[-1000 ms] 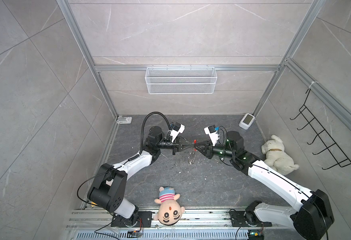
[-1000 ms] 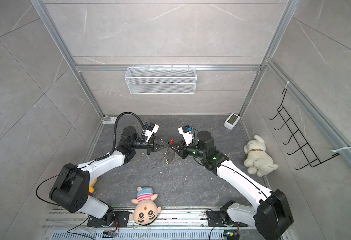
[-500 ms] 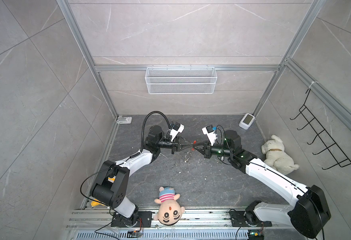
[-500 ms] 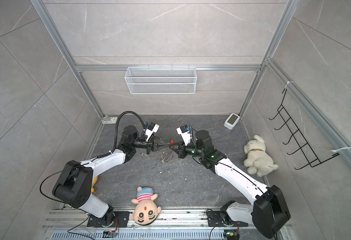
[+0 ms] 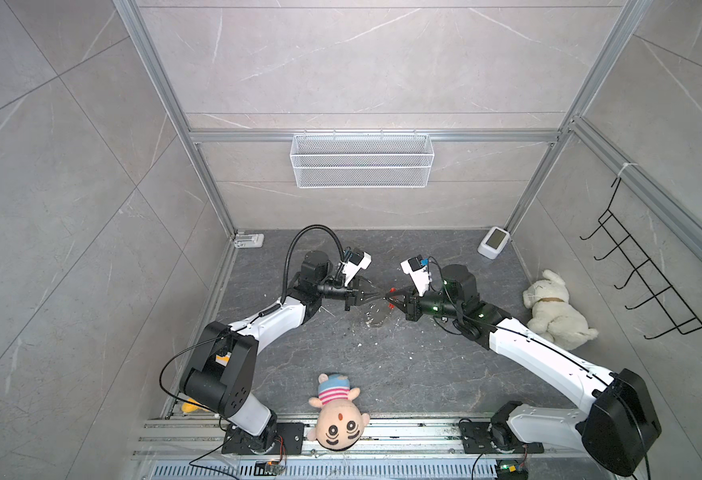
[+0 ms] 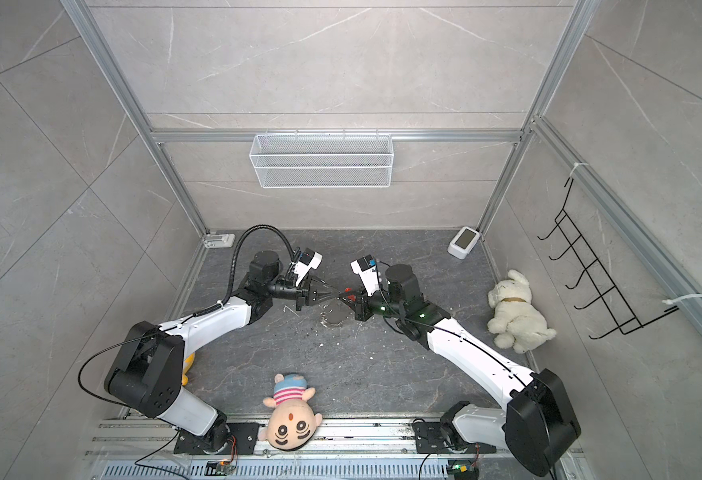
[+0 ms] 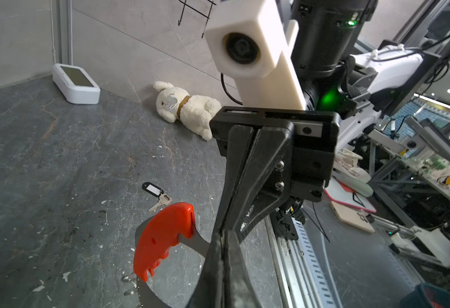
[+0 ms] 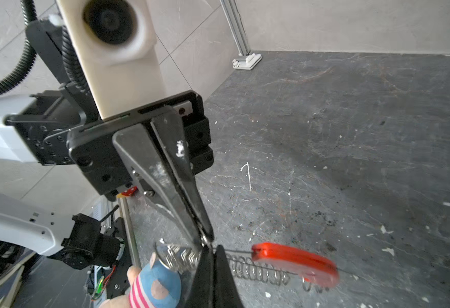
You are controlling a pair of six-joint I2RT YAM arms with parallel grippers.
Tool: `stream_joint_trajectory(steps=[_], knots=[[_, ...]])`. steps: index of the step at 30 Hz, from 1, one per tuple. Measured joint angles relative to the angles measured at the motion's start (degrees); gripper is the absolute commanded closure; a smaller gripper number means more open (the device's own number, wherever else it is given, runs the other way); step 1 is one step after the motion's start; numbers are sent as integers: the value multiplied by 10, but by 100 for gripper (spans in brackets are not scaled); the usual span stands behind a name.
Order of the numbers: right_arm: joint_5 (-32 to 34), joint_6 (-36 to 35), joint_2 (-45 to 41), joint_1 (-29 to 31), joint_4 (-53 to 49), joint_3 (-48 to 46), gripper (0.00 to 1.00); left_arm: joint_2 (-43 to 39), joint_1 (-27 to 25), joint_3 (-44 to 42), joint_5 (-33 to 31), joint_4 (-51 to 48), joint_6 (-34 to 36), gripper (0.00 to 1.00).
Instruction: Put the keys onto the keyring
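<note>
Holding the keyring (image 7: 162, 240) raised off the bench (image 7: 45, 160), with the keys (image 7: 153, 190) lying loose below.
Your left hand (image 5: 378, 296) and right hand (image 5: 391, 297) meet tip to tip, each clamped tight on the ring's metal loop. The red segment (image 8: 293, 262) sits just beside the grip, with small silver rings (image 8: 258, 272) strung along the wire. The keys, a black tag with a silver blade, lie flat, apart from the ring. A white plush dog (image 7: 189, 108) lies further off against the wall.
</note>
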Motion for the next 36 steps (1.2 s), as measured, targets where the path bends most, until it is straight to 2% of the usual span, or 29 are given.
stream_joint_trajectory(steps=[7,8,10,11,12,21,27,36], knots=[[3,-3,0,2,1,-5,100,0,0,0,-1,-13,6,100],[3,-4,0,2,1,-5,100,0,1,0,-1,-14,7,88],[3,-9,0,3,1,-5,100,0,1,0,-3,-20,12,74],[3,-13,0,4,1,-5,100,-1,1,0,-7,-28,17,63],[3,-16,-1,6,1,-5,100,-2,1,0,-13,-39,24,56],[-3,-38,-1,11,-2,-5,100,-55,14,6,-52,-142,94,56],[-4,-47,-1,17,-4,-5,100,-87,34,22,-70,-211,144,61],[-12,-58,-1,23,-10,-5,100,-48,37,144,-49,-435,280,64]])
